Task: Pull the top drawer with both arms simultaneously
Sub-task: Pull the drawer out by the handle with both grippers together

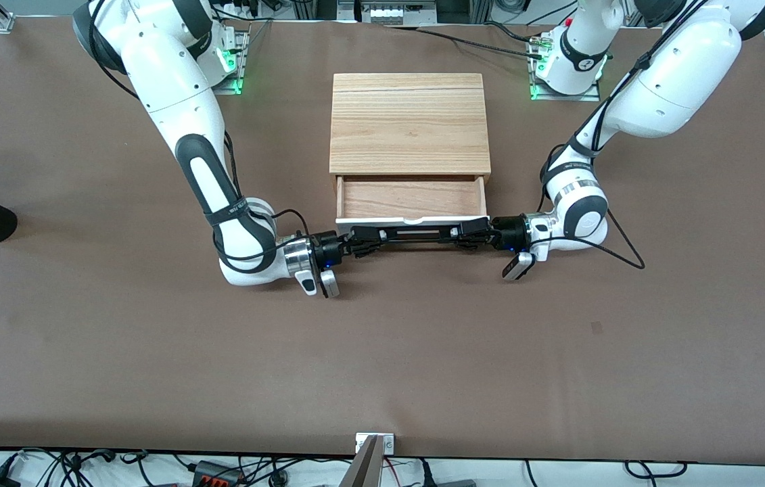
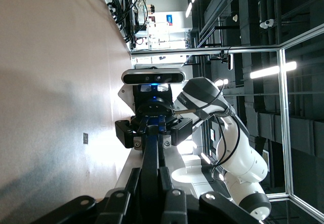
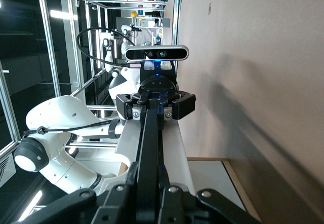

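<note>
Both my grippers were clamped on a long black bar in front of the top drawer, the left gripper at the end toward my left arm, the right gripper at the other end. That drawer stuck partway out of the cabinet toward the front camera, with just bare light-brown wood showing inside. The cabinet sat mid-table between my arms' bases.
</note>
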Controlling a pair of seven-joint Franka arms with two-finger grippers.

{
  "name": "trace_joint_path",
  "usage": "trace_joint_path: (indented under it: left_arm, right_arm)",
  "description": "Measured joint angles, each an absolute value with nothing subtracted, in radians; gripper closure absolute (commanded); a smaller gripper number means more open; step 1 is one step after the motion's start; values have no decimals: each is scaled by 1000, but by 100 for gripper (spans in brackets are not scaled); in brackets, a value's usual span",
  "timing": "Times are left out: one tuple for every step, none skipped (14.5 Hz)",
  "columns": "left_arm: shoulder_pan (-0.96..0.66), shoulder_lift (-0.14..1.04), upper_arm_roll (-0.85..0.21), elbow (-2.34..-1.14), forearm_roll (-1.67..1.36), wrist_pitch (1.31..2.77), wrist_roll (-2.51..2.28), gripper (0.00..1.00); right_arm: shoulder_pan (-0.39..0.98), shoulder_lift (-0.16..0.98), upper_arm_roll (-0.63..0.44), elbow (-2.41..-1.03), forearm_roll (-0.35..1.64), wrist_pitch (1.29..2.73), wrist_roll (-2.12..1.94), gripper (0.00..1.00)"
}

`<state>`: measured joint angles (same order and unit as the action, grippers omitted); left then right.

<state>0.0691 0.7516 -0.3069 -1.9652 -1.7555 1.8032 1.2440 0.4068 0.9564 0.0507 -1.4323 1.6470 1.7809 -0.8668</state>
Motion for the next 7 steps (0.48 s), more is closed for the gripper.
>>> trace_joint_path:
  left_arm:
    - [69,755,-307,-1961,-1755,1802,1242,91]
    - [69,756,-306,-1961,-1755,1800,1242,91]
    - [70,756,-305,-1961,-1755,1799,1242,89]
    - [70,756,-305,-1961,-1755,1799,1242,74]
    - [70,756,-305,-1961,-1755,1799,1241,14]
    - [70,758,-304,-1958,-1755,1803,1254,0]
    - [70,764,-300,-1956,-1755,1806,1268,0]
  right_arm:
    - [407,959,50,-1429,1647,1781,-864,0]
    - [406,960,46,-1426,1652,1790,-863,0]
    - [403,960,36,-1423,1655,1799,-861,0]
    - [398,961,28,-1421,1656,1802,-859,0]
    - [393,962,24,-1420,1656,1802,-858,0]
    - [389,962,23,-1420,1656,1801,-858,0]
    - [389,963,24,-1420,1656,1801,-857,0]
